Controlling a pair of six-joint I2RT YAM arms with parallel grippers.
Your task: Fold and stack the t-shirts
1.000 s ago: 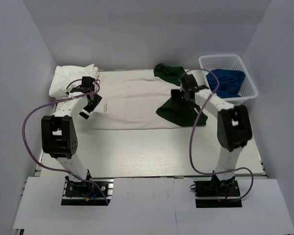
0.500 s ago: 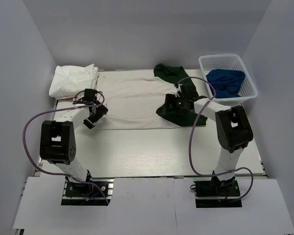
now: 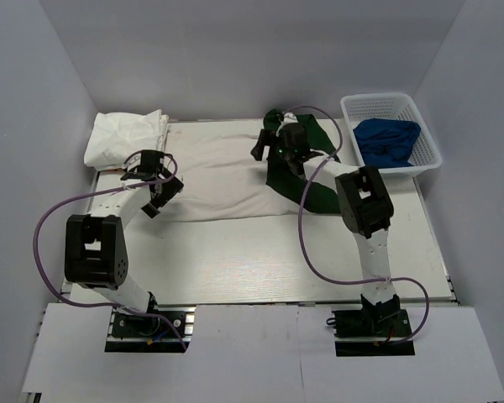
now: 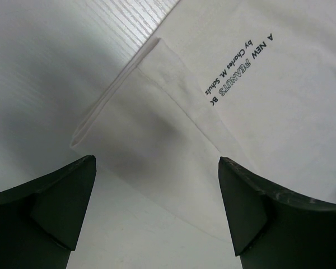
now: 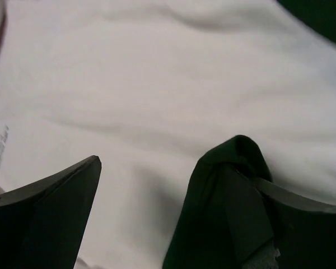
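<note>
Left wrist view: left claw (image 4: 157,161) spread open over shirt (image 4: 257,112) hem; right wrist view: right claw (image 5: 162,154) likewise parted, green cloth (image 5: 229,174) draped on one finger.

left gripper (image 4: 157,161): jaws apart, low | right gripper (image 5: 157,158): jaws apart, far forward

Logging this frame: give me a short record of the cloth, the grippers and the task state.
spread t-shirt: white with dark green parts, laid out on the table
folded bundle: white, far left corner
basket: white, far right, holds blue cloth
left gripper: open, above the shirt's edge near the printed text
right gripper: open over white cloth; dark green cloth lies against one finger
task state: one bundle folded, one shirt unfolded
</note>
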